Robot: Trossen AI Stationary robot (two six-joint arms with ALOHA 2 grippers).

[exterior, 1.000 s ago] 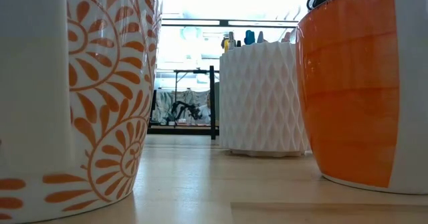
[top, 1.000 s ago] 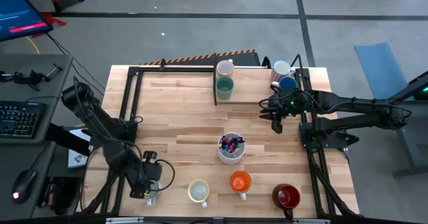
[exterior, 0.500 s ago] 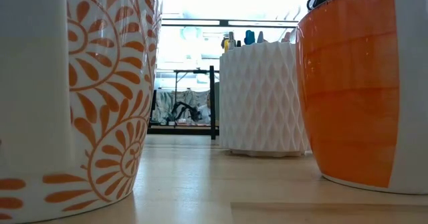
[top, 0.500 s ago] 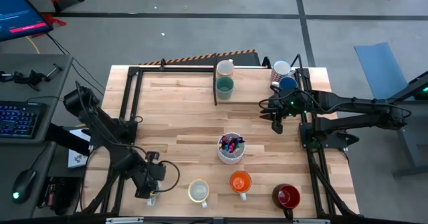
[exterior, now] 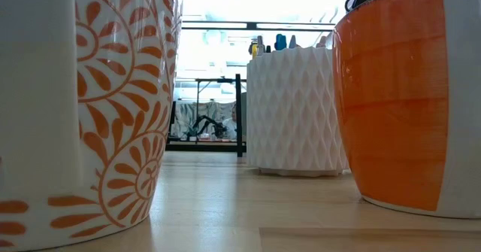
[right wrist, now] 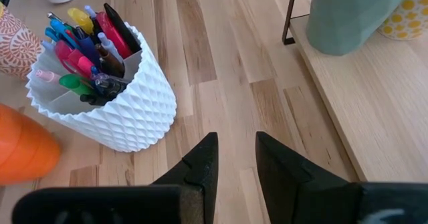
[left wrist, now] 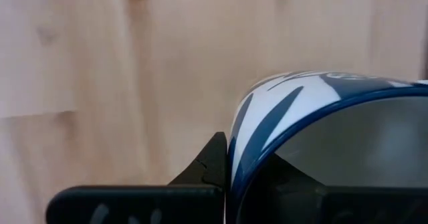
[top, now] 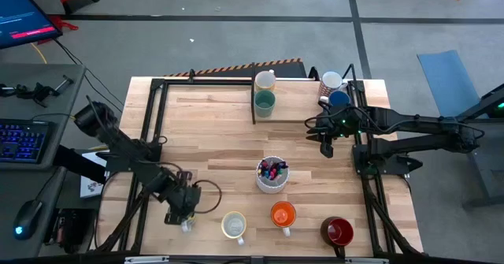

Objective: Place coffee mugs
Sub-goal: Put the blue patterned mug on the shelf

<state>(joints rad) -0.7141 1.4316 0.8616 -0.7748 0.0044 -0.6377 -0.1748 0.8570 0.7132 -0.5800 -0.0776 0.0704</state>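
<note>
A white mug with blue markings and a blue rim (left wrist: 314, 110) is at the table's near left (top: 187, 226). My left gripper (top: 185, 218) points down over it and is shut on it. My right gripper (top: 326, 147) hangs open and empty at the far right, its fingers (right wrist: 200, 164) over bare wood. A cream mug with yellow dots (top: 265, 79) and a teal mug (top: 264, 101) stand on a raised board at the far edge. A white mug (top: 332, 80) and a blue mug (top: 339, 98) stand at the far right. My left gripper has the blue-and-white mug by its rim (left wrist: 244, 127), coming from above and pointing down. One finger (left wrist: 214, 164) lies against the outside of the wall. The other appears to be inside the mug, mostly hidden by the wall. Whether the mug's base is on the table, I cannot tell.
A white faceted cup of coloured pens (top: 272, 174) stands mid-table. Along the near edge stand an orange-patterned cream mug (top: 234, 225), an orange mug (top: 283, 214) and a dark red mug (top: 338, 232). Black frame rails (top: 153, 114) run along the table's left, far and right sides.
My left gripper has moved away from the near edge and sunk a little, coming closer to the orange-patterned cream mug.
</note>
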